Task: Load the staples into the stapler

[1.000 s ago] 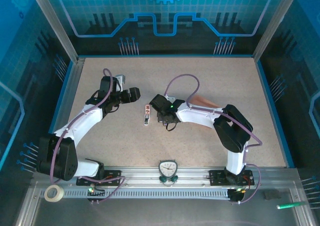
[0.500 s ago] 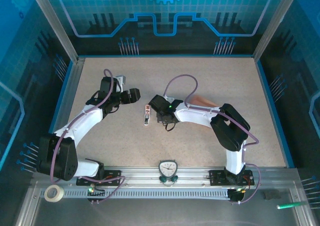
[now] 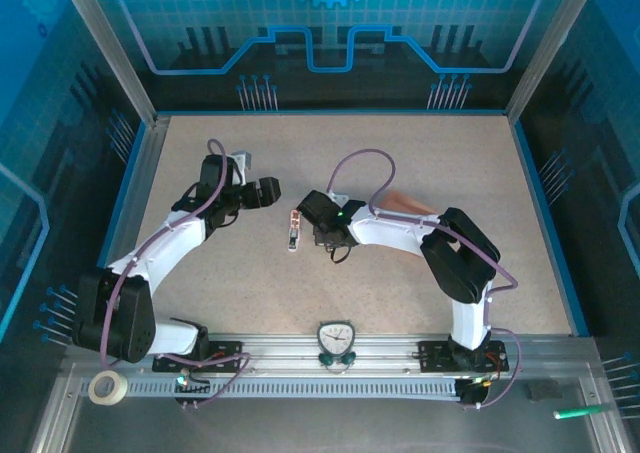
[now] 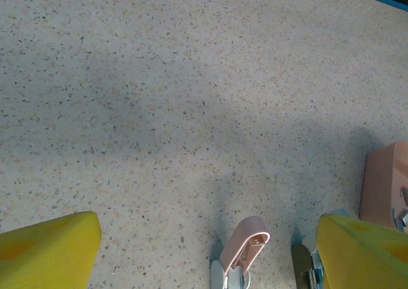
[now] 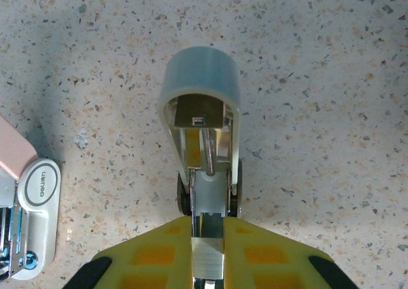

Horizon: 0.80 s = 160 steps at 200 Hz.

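My right claw [image 5: 208, 238] is clamped on the silver rear end of the stapler [image 5: 201, 91], which lies open at the middle of the worktop [image 5: 319, 110]; I judge it light, stiff and slick, best gripped by that metal tail, clear of the spring [image 5: 208, 152].

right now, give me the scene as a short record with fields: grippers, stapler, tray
left gripper: open, yellow fingers wide apart over the table
stapler: on the table near the left fingertips, pale pink cover tilted up, metal inside
right gripper: shut on a silver metal piece, behind a pale rounded hood with a spring under it
tray: salmon pink, partly hidden by the right arm
unsure: what the silver metal piece belongs to
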Tool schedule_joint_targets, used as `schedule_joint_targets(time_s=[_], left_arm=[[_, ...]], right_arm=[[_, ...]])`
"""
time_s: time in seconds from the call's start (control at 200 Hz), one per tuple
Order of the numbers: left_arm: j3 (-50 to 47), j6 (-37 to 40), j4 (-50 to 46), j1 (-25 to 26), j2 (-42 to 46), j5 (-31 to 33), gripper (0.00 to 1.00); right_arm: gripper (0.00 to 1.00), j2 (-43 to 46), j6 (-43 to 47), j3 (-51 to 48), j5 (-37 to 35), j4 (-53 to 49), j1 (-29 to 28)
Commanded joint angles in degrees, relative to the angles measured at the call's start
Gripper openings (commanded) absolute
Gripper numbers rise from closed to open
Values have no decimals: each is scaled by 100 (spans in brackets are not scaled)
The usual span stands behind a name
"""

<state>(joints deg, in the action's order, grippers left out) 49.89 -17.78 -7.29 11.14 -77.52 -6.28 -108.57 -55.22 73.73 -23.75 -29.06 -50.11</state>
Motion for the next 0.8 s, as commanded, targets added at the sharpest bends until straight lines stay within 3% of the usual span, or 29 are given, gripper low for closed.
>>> schedule_joint_targets(time_s=[0.0, 0.795], left_arm=[[-76, 142, 65, -41, 174, -22, 88], [-138, 126, 219, -35, 100, -219, 88]], right_arm=[[16, 125, 36, 32, -206, -56, -104], [16, 276, 287, 21, -288, 45, -122]])
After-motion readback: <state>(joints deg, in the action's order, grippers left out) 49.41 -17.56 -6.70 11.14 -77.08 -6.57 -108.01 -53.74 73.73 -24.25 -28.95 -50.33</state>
